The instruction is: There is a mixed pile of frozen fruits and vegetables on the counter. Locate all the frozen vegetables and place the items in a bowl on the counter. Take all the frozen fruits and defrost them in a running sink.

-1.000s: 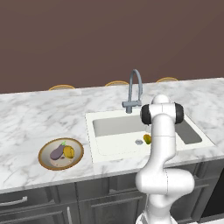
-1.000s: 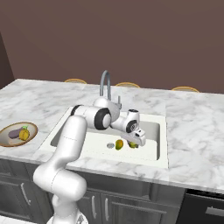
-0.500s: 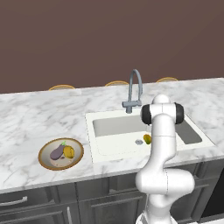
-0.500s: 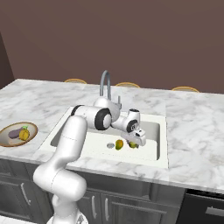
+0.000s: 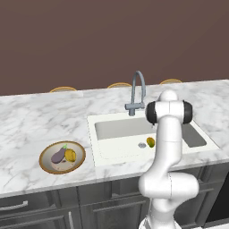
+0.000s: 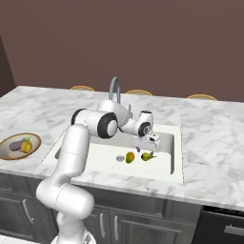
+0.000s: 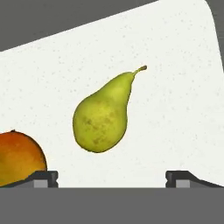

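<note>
In the white sink (image 6: 164, 157) lie a green-yellow pear (image 6: 147, 156) (image 7: 105, 116) and an orange-red mango (image 6: 129, 157) (image 7: 17, 159) (image 5: 150, 142), side by side near the drain. My gripper (image 6: 148, 144) (image 7: 112, 177) hangs just above the pear, open, with nothing between its fingertips (image 7: 41, 178). A brown-rimmed bowl (image 5: 44, 165) (image 6: 5, 155) stands on the counter to the left of the sink and holds a purple eggplant (image 5: 58, 155) (image 6: 15, 145) and a yellow vegetable (image 5: 70, 155) (image 6: 26, 146).
The grey curved faucet (image 5: 136, 94) (image 6: 114, 88) rises behind the sink, close to my forearm. The marble counter (image 5: 27, 120) runs to both sides. Dark cabinets sit below the counter's front edge, and a brown wall stands behind.
The hand has lifted very slightly above the pear. The pear, the mango and the bowl's contents have stayed where they were.
</note>
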